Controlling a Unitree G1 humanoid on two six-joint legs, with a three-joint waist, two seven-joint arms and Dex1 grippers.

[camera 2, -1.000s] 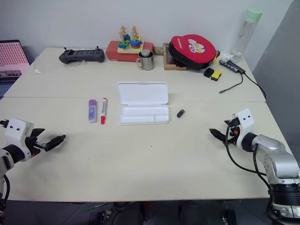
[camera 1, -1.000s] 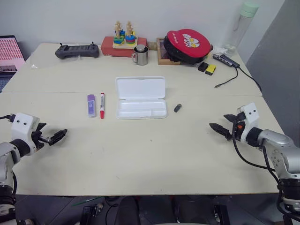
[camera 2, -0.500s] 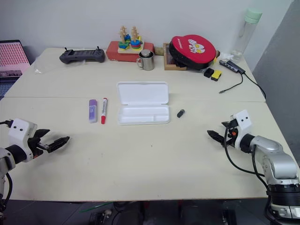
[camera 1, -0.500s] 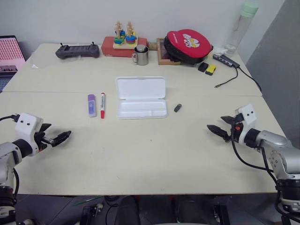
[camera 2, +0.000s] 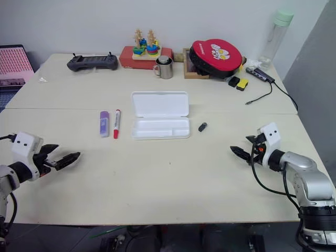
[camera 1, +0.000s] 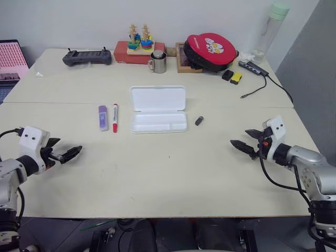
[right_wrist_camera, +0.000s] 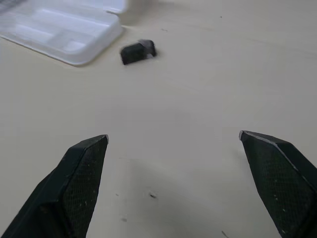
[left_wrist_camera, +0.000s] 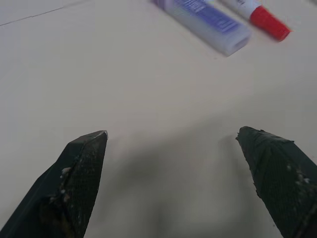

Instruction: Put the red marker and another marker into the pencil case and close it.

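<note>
While both hands (camera 1: 67, 154) empty: pencil case (camera 1: 157, 109) open; markers outside.

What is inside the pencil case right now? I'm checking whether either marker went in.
Nothing: the open pencil case shows bare white halves. The red marker and purple marker lie beside it on the table. Nothing covers its inside.

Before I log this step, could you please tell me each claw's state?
Left claw: open, holding nothing.
Right claw: open, holding nothing.
</note>
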